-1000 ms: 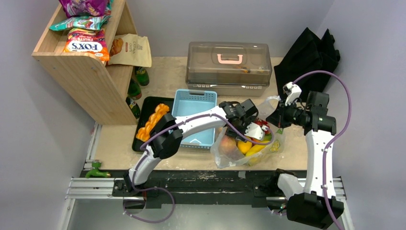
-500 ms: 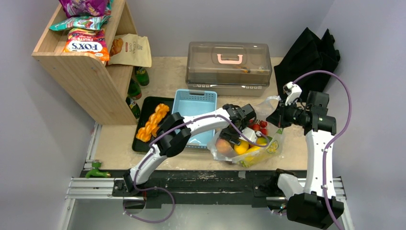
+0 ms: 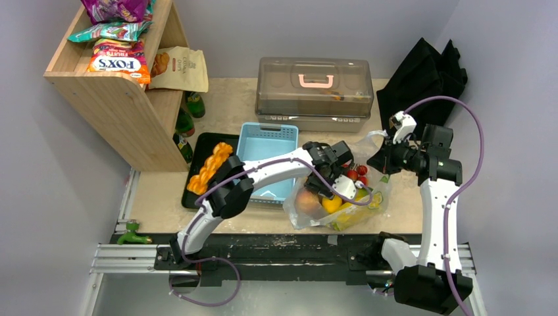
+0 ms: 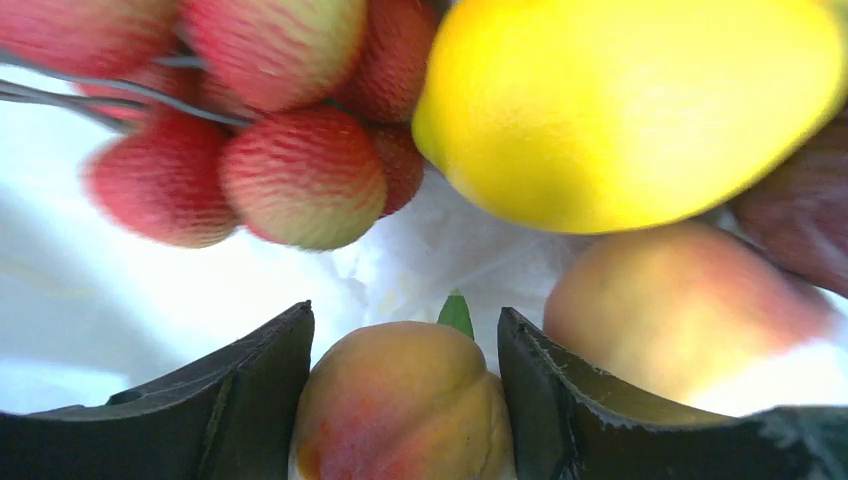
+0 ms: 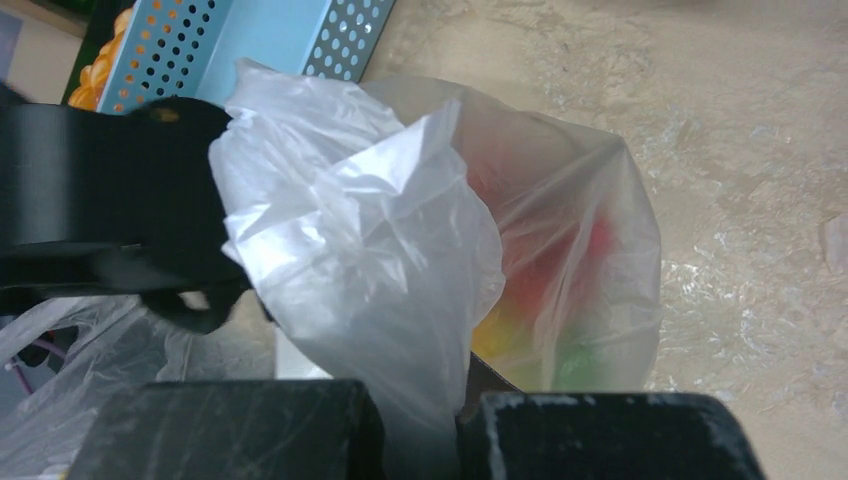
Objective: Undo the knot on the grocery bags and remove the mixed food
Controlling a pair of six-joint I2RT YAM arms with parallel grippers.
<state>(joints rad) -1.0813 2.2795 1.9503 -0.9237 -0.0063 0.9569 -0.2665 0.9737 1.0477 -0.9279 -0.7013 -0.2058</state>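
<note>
The left gripper (image 4: 403, 318) has sunk among the fruit inside the clear crinkly plastic grocery bag (image 3: 381, 189) on the beige tabletop (image 3: 227, 105). Its jaws clasp an orange-pink round peach (image 4: 400, 400). The right gripper (image 5: 425, 425) still pinches the bag's lifted rim in closed jaws.

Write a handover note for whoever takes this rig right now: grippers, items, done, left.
Left gripper: inside the clear crinkly plastic bag, shut on an orange-pink peach.
Right gripper: shut on that bag's rim, holding it up.
Done: knot undone, bag mouth open; golden braided bread lies on the black tray.
Left: lift out the peach, then the yellow fruit, small red fruits and the rest.
</note>
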